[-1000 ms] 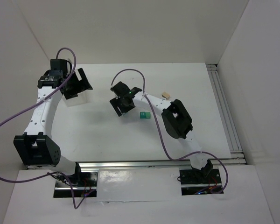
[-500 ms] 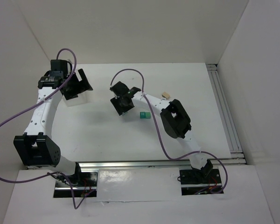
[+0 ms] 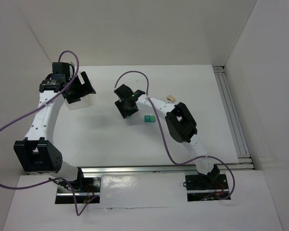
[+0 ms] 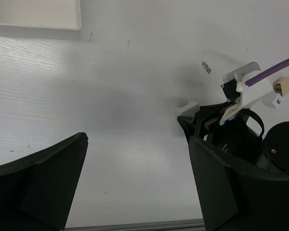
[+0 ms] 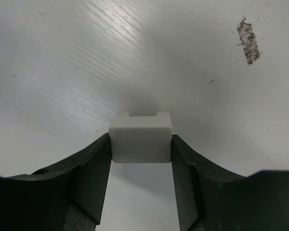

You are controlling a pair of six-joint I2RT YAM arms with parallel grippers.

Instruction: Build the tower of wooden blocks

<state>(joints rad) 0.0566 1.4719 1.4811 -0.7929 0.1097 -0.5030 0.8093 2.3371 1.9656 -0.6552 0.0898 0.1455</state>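
Observation:
My right gripper [image 3: 126, 109] is shut on the white cube [image 5: 140, 137], which sits squeezed between both fingertips [image 5: 98, 159]; its red cross mark is hidden. I cannot tell whether the cube touches the table. The cube also shows in the left wrist view [image 4: 188, 108]. The teal-green cube [image 3: 149, 118] lies on the table just right of that gripper. The tan cube [image 3: 171, 97] lies further right, behind the right arm. My left gripper [image 3: 80, 88] is open and empty [image 4: 137, 192], at the far left above the tray.
The translucent white tray [image 3: 80, 103] stands at the back left under the left gripper; its corner shows in the left wrist view [image 4: 48, 17]. A metal rail [image 3: 233, 115] runs along the table's right edge. White walls enclose the table.
The right arm's elbow has shifted slightly left; the right gripper and the white cube have barely moved. The left arm is still.

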